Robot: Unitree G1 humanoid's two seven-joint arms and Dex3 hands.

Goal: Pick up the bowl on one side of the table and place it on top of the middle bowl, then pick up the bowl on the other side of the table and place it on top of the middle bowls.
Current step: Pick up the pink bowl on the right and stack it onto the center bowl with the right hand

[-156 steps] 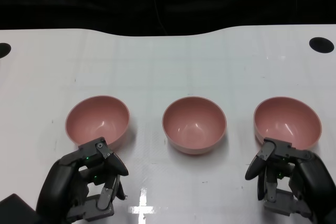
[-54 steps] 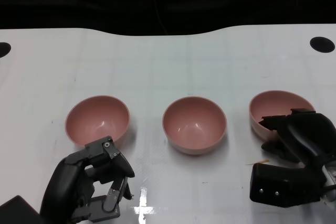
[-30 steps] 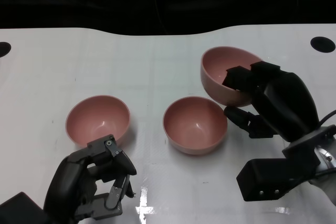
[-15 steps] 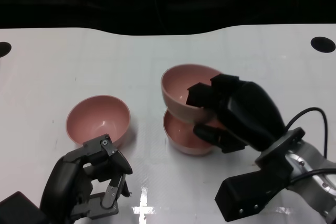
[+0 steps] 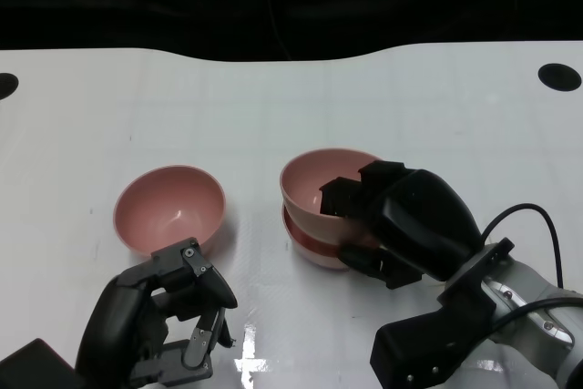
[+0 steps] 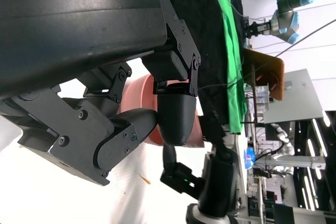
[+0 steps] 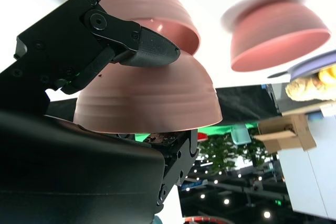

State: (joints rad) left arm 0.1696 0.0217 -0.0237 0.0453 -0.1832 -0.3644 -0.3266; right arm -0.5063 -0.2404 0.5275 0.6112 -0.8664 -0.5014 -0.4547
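Left hand [image 5: 168, 316] sits at the near left of the white table [image 5: 109, 107], fingers curled inward with nothing in them, just in front of the left bowl [image 5: 169, 208], not touching it. That pink bowl stands upright on the table, well apart from the centre. At centre, the carried bowl [image 5: 314, 190] is held just above the middle bowl [image 5: 305, 245], slightly tilted. Right hand [image 5: 401, 225] grips the carried bowl's near rim, fingers inside and outside the wall.
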